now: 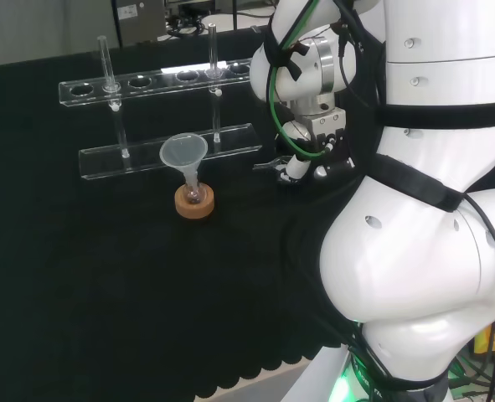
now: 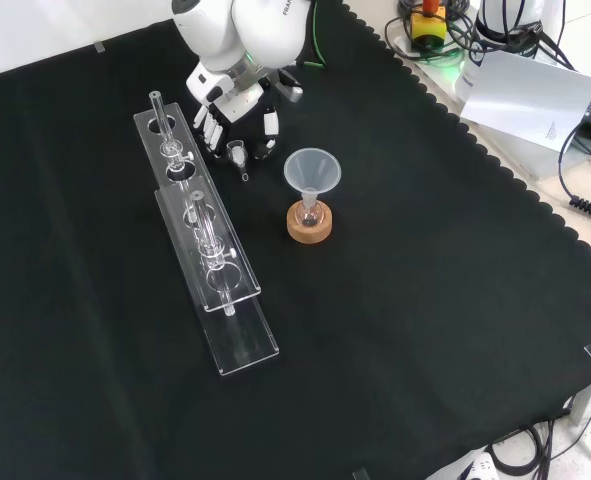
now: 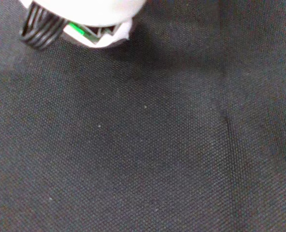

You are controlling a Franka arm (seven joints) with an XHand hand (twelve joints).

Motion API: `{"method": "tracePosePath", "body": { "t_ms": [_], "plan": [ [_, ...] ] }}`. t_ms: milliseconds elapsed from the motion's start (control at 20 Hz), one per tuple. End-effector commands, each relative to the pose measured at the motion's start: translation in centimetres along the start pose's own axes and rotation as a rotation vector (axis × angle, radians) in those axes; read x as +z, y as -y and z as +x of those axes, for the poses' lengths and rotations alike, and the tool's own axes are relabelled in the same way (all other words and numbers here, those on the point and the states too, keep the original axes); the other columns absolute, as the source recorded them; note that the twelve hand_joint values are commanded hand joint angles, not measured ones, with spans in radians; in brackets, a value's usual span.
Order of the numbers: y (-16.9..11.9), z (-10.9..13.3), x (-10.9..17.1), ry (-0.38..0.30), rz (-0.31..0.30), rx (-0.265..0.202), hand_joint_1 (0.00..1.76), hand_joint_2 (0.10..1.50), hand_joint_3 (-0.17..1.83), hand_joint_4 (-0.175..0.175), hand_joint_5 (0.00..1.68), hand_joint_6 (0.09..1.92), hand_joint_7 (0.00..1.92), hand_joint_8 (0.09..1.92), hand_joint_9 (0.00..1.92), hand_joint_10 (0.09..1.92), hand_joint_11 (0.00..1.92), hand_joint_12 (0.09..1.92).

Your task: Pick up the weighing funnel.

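The weighing funnel [image 2: 239, 155], a small clear piece with a short stem, lies on the black cloth just below the hand [image 2: 237, 118] in the front view. Fingers [image 2: 211, 128] stand to its left and the thumb [image 2: 272, 124] to its right, with a gap on each side. In the head view the hand [image 1: 304, 164] is low over the cloth, and the clear piece [image 1: 269, 165] pokes out to its left. The hand's fingers are partly curled, about a third open. The wrist view has a blurred part of the hand [image 3: 84, 14] over bare cloth.
The big funnel [image 2: 312, 172] stands in a small flask on a cork ring [image 2: 309, 224], right of the weighing funnel in the front view. A clear tube rack [image 2: 207, 250] with glass tubes runs along the left. In the head view, the rack [image 1: 167, 151] lies behind the funnel [image 1: 184, 154].
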State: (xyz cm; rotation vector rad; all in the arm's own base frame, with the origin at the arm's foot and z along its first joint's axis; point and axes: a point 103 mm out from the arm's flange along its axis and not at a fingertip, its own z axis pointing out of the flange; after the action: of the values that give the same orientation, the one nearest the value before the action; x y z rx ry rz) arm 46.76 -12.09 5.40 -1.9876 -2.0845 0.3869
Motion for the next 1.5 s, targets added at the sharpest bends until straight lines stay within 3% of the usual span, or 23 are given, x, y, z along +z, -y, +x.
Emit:
{"method": "tracePosePath", "body": {
  "t_ms": [50, 100, 200, 250, 300, 350, 450, 550, 600, 700, 800, 1000, 1500],
  "plan": [
    [0.1, 0.0, -0.2, 0.034, -0.014, 0.016, 1.03, 0.72, 0.61, 0.104, 0.87, 0.89, 0.79, 0.66, 0.84, 0.51, 0.49, 1.28],
    [0.1, 0.1, -0.3, 0.043, -0.022, 0.019, 1.04, 0.79, 0.52, 0.137, 0.96, 0.91, 0.88, 0.67, 0.9, 0.5, 0.55, 1.25],
    [0.1, 0.2, -0.5, 0.057, -0.032, 0.022, 1.06, 0.83, 0.46, 0.165, 1.05, 0.92, 1.03, 0.66, 1.03, 0.48, 0.69, 1.16],
    [0.2, 0.3, -0.7, 0.058, -0.038, 0.022, 1.14, 0.89, 0.37, 0.043, 1.05, 0.92, 1.05, 0.74, 1.08, 0.46, 0.76, 1.12],
    [0.2, 0.3, -0.8, 0.062, -0.04, 0.022, 1.2, 0.94, 0.26, -0.055, 1.05, 0.92, 1.06, 0.81, 1.11, 0.44, 0.8, 1.09],
    [0.2, 0.3, -1.0, 0.065, -0.042, 0.022, 1.23, 0.98, 0.18, -0.114, 1.05, 0.91, 1.07, 0.85, 1.14, 0.43, 0.83, 1.08],
    [0.3, 0.2, -1.4, 0.067, -0.049, 0.02, 1.26, 1.02, 0.1, -0.162, 1.06, 0.89, 1.09, 0.86, 1.17, 0.4, 0.86, 1.05],
    [0.4, 0.2, -1.8, 0.075, -0.046, 0.018, 1.25, 1.0, 0.1, -0.023, 1.1, 0.87, 1.16, 0.7, 1.21, 0.38, 0.9, 1.03],
    [0.5, 0.2, -2.0, 0.075, -0.046, 0.018, 1.25, 0.98, 0.12, 0.017, 1.12, 0.84, 1.21, 0.62, 1.24, 0.36, 0.92, 1.01],
    [0.6, 0.1, -2.4, 0.078, -0.043, 0.016, 1.26, 0.9, 0.25, 0.051, 1.14, 0.81, 1.27, 0.54, 1.29, 0.29, 0.96, 0.97],
    [0.9, 0.0, -2.8, 0.078, -0.042, 0.014, 1.26, 0.84, 0.36, 0.062, 1.15, 0.81, 1.28, 0.54, 1.32, 0.24, 0.99, 0.96],
    [1.5, -0.1, -3.4, 0.078, -0.032, 0.007, 1.26, 0.81, 0.41, 0.066, 1.16, 0.81, 1.29, 0.55, 1.34, 0.22, 1.0, 0.95],
    [4.0, 1.0, -5.2, 0.194, -0.022, -0.005, 1.26, 0.81, 0.42, 0.066, 1.16, 0.81, 1.29, 0.55, 1.35, 0.22, 1.01, 0.95]
  ]
}}
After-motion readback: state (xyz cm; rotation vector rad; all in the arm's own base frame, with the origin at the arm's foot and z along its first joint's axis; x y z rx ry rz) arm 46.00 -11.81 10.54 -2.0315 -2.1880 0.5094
